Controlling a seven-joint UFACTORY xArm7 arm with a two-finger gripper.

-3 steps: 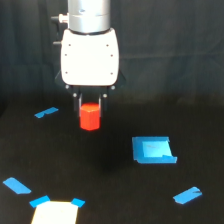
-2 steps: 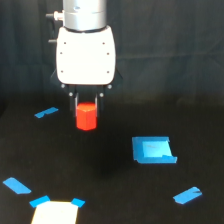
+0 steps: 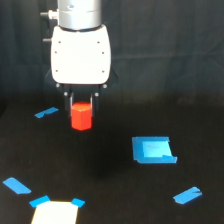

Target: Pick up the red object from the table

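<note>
Gripper (image 3: 81, 100) clenched on red object (image 3: 81, 116), hanging clear of table (image 3: 110, 190); best lifted straight w/ steady squeeze.

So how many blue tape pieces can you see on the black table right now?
6: far left, centre-right large piece, lower right, lower left, two at the pale rectangle's corners. The gripper may hide more.

Flat blue tape pieces (image 3: 152, 150) scattered on table (image 3: 110, 195), apparently nothing upright blocking passage

The arm points straight down, its hand (image 3: 81, 102) clamped on the red object (image 3: 81, 116), fingers vertical.
</note>
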